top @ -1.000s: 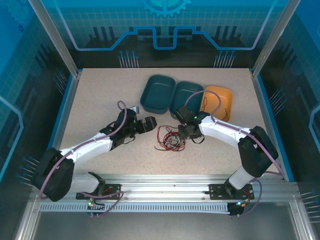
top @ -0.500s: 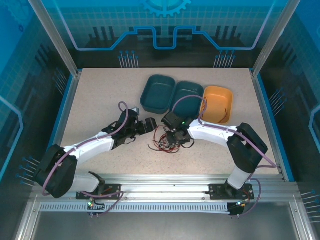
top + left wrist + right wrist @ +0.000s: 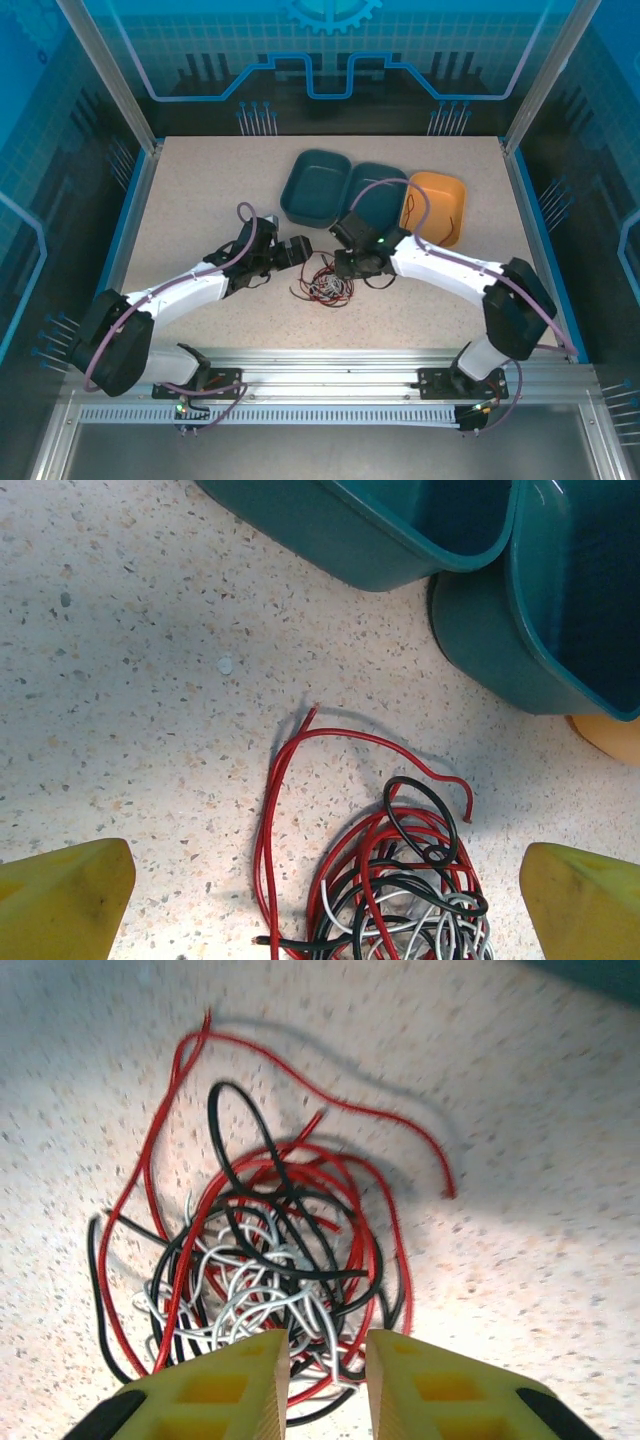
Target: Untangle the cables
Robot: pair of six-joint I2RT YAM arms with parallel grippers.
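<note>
The cables (image 3: 320,288) lie as one tangle of red, black and white wire on the table between the two arms. My left gripper (image 3: 297,250) hovers just left of it, jaws wide open; the tangle (image 3: 400,880) sits between its yellow fingers (image 3: 65,900) with a long red loop reaching out. Above the tangle's right edge, my right gripper (image 3: 350,268) points down. Its jaws (image 3: 327,1360) stand narrowly open, and white and black strands of the tangle (image 3: 270,1260) lie on the table below the gap without being clamped.
Two teal trays (image 3: 315,185) (image 3: 368,182) and an orange tray (image 3: 440,200) stand in a row behind the tangle. The teal tray walls (image 3: 400,540) rise close ahead of the left gripper. Bare speckled tabletop (image 3: 200,200) stretches to the left.
My right gripper came left over the tangle and narrowed its jaws. The tangle shifted slightly left and spread. The left arm barely moved.
</note>
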